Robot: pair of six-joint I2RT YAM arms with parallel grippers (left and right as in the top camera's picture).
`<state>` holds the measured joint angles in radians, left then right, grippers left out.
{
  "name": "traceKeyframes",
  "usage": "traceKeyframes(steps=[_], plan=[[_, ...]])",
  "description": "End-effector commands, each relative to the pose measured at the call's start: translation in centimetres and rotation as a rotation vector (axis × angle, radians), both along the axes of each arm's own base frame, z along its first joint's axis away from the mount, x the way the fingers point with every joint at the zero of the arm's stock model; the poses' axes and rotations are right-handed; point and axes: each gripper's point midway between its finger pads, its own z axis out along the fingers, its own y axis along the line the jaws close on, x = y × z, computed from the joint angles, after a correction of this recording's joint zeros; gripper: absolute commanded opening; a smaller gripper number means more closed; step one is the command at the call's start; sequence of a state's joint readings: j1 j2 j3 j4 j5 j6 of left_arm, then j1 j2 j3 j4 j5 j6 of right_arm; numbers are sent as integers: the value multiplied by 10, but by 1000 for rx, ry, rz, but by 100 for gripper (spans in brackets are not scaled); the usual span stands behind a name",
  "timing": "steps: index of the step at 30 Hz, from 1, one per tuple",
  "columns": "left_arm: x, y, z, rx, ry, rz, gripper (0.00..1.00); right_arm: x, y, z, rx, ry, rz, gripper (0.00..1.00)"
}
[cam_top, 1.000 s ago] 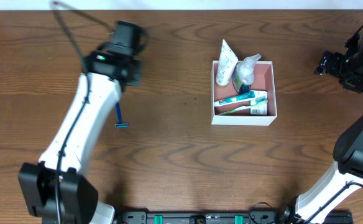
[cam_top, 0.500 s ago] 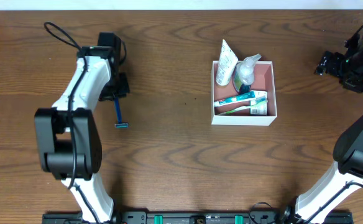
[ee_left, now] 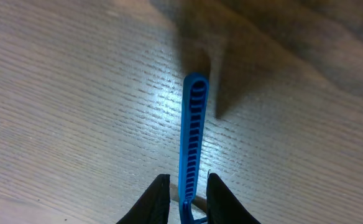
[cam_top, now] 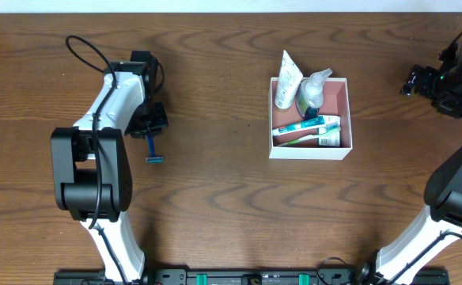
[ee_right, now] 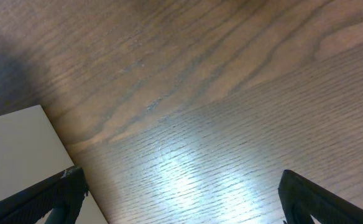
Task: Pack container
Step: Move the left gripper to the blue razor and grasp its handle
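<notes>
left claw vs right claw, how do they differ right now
The left claw straddles the handle of the blue razor, which lies on the table; the right claw has only bare table between its fingers. The left claw's fingers stand close together, with a narrow gap on either side of the handle; the right claw's are spread wide. Both have dark fingers, and both seem open, gripping nothing.

left arm (cam_top: pixel 116 99) folded back, wrist low, jaws narrowly parted | right arm (cam_top: pixel 456 190) reaching up, jaws wide apart
</notes>
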<state>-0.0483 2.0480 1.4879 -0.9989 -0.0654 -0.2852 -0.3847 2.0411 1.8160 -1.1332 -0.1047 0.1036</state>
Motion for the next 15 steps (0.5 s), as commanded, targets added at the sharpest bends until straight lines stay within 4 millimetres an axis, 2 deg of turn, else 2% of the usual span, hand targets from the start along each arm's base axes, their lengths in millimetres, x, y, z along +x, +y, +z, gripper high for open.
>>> traceKeyframes(steps=[1, 7, 15], plan=[[-13, 0, -9, -3, 43, 10, 22, 1, 3, 5, 3, -12, -9, 99], [-20, 0, -21, -3, 51, 11, 22, 1, 3, 5, 3, -12, -9, 99], [-20, 0, -23, -3, 49, 11, 22, 1, 3, 5, 3, -13, -9, 99]])
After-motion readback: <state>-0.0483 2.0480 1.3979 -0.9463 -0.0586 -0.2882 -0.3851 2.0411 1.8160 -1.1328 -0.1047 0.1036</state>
